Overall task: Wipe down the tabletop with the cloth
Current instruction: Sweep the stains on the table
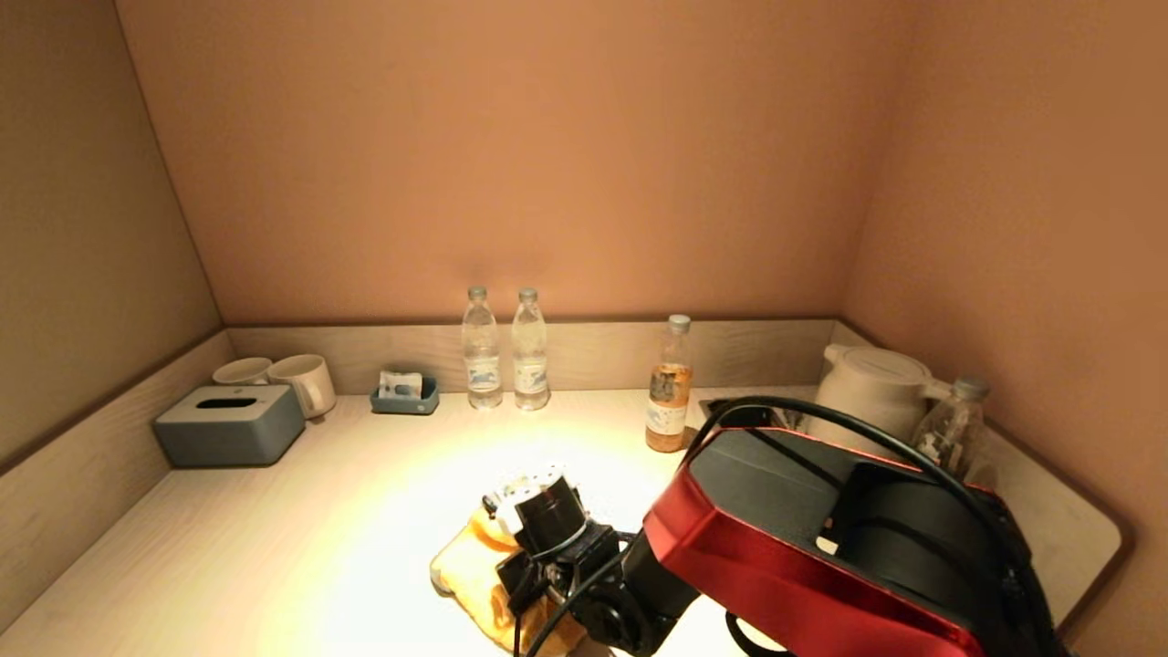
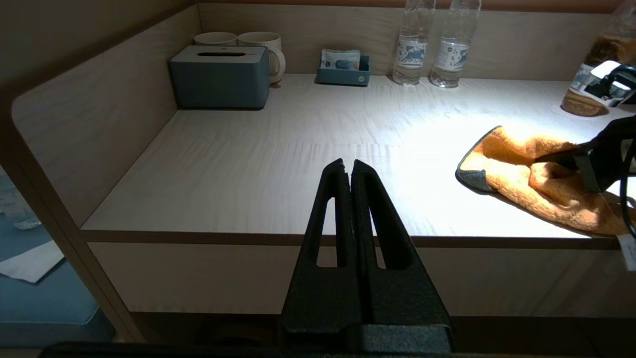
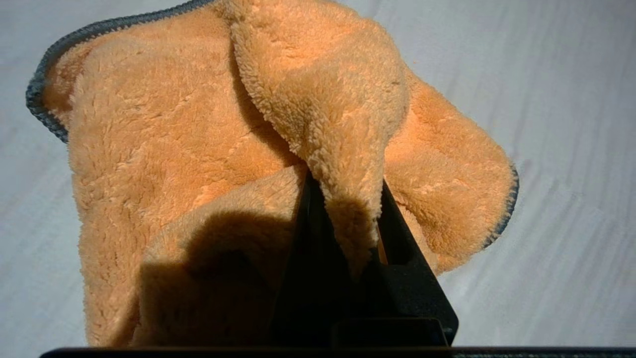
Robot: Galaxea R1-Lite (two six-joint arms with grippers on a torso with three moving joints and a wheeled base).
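Observation:
An orange fleece cloth (image 1: 474, 570) with a grey hem lies bunched on the pale wooden tabletop (image 1: 319, 511) near its front edge. It also shows in the left wrist view (image 2: 536, 179) and the right wrist view (image 3: 174, 149). My right gripper (image 3: 343, 184) is shut on a raised fold of the cloth and points down at the table; in the head view its wrist (image 1: 547, 538) sits over the cloth and hides the fingers. My left gripper (image 2: 347, 166) is shut and empty, parked in front of the table's front edge, left of the cloth.
Along the back wall stand a grey tissue box (image 1: 228, 424), two white mugs (image 1: 301, 383), a small blue tray (image 1: 404, 394), two water bottles (image 1: 505, 351) and a bottle of amber drink (image 1: 669, 388). A white kettle (image 1: 871, 388) and another bottle (image 1: 954, 424) stand at back right.

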